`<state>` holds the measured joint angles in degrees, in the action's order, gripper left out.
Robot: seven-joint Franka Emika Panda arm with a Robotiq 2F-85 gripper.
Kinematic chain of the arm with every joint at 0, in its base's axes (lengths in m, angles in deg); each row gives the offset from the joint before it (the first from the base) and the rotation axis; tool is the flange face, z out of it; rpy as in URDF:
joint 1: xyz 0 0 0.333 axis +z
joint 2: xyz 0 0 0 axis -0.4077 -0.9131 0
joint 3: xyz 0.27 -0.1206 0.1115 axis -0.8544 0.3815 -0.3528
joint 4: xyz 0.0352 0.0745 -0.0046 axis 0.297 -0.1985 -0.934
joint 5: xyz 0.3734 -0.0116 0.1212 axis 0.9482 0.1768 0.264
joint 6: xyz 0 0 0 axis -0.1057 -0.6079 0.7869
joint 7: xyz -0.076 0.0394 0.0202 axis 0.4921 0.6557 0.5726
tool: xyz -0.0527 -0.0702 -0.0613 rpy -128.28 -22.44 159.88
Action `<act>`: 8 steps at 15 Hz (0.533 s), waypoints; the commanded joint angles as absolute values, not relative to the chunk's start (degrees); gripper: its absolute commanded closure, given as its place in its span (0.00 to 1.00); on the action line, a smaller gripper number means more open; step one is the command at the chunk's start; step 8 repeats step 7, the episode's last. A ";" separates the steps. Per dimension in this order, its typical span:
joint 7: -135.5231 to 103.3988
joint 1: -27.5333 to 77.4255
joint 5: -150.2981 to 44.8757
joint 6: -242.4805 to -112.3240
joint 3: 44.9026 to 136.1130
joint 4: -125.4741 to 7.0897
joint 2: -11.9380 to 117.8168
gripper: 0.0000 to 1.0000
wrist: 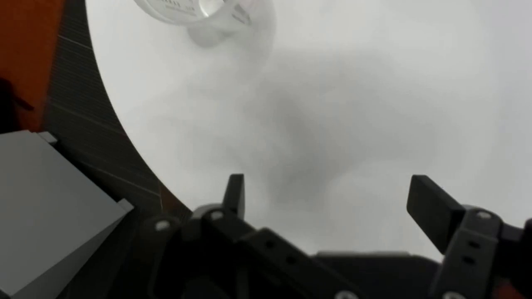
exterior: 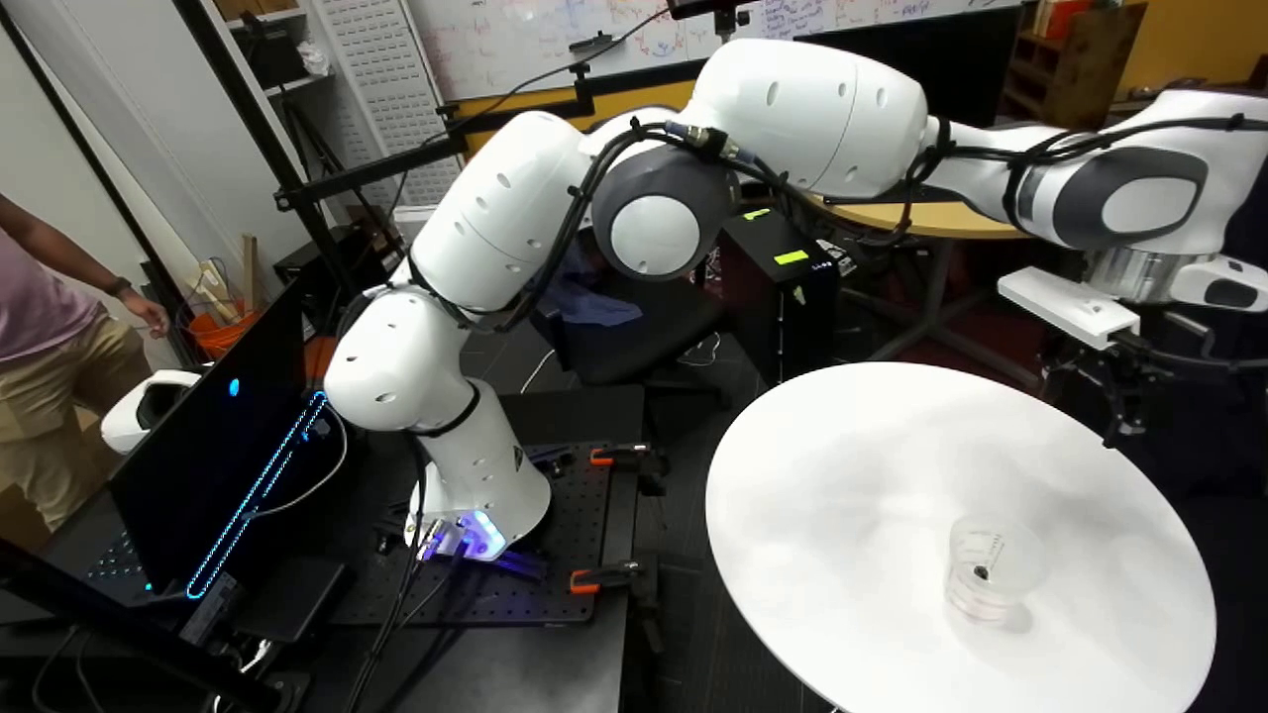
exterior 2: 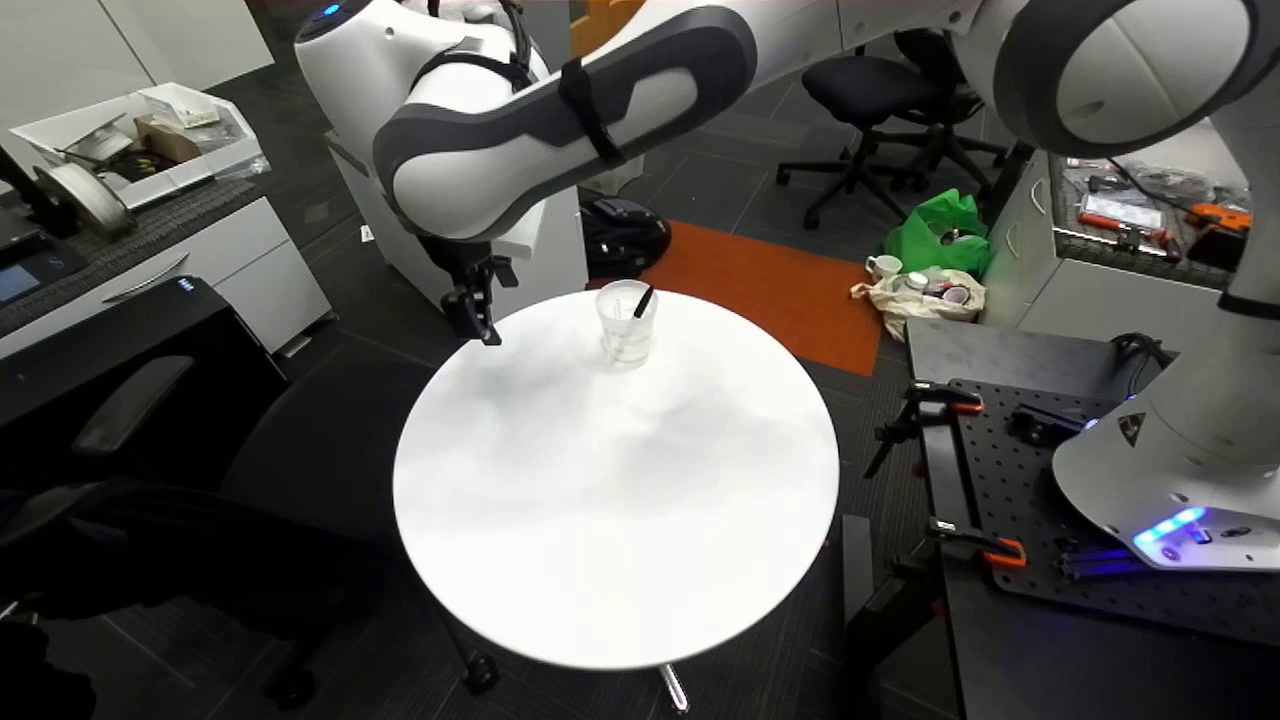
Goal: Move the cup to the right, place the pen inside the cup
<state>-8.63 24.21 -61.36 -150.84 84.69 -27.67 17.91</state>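
The clear cup (exterior: pixel 976 600) stands upright on the white round table (exterior: pixel 822 515). It also stands near the table's rim in an exterior view (exterior 2: pixel 622 340). The black pen (exterior 2: pixel 644 302) is inside the cup, leaning, with its dark end at the rim; in an exterior view the pen shows as a small dark spot (exterior: pixel 982 572) in the cup. In the wrist view the cup (wrist: pixel 174 9) is cut off at the top edge and the pen is not seen. My gripper (wrist: pixel 328 195) is open and empty, apart from the cup, over the table's edge (exterior: pixel 1119 421).
A grey-white cabinet (wrist: pixel 50 211) stands low beside the table. Black chairs (exterior 2: pixel 300 470) stand close to the table. The robot's base sits on a black bench (exterior 2: pixel 1040 500) with orange clamps (exterior 2: pixel 1005 552). A person (exterior: pixel 69 327) stands behind the laptop (exterior: pixel 213 446).
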 commanded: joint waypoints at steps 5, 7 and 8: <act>-8.69 24.81 -59.34 -154.31 85.97 -31.21 19.74 0.00; -8.83 24.81 -59.34 -154.32 85.97 -31.57 20.03 0.00; -8.83 24.81 -59.34 -154.32 85.97 -31.57 20.03 0.00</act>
